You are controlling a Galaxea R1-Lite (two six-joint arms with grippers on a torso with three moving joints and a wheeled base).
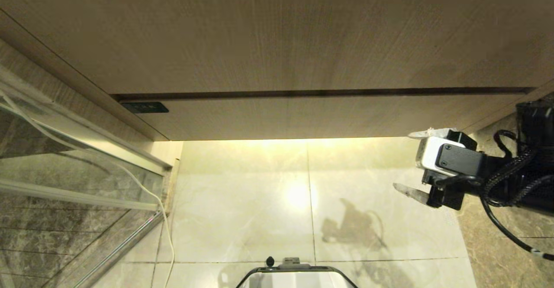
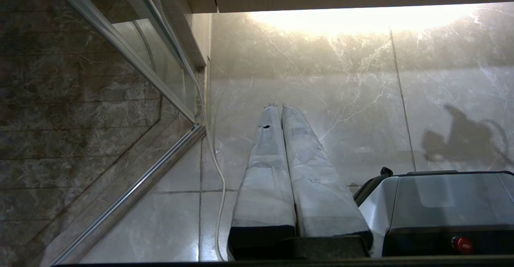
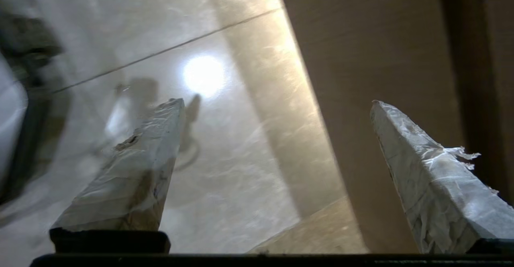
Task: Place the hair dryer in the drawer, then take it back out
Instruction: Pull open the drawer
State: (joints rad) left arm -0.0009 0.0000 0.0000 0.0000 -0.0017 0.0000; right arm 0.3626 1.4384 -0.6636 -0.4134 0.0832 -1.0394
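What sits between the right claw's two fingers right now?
Nothing: in the right wrist view the right claw is open, only floor tile and the drawer front behind.

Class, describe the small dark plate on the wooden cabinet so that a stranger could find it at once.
Start at the wide tan wood cabinet front above the pale tiled floor. Follow its dark horizontal gap to the left end. Just beneath sits the small dark plate, the only black rectangle on the wood.

No legible text anywhere; perhaps faint marks on the small dark plate [image 1: 145,107], unreadable.
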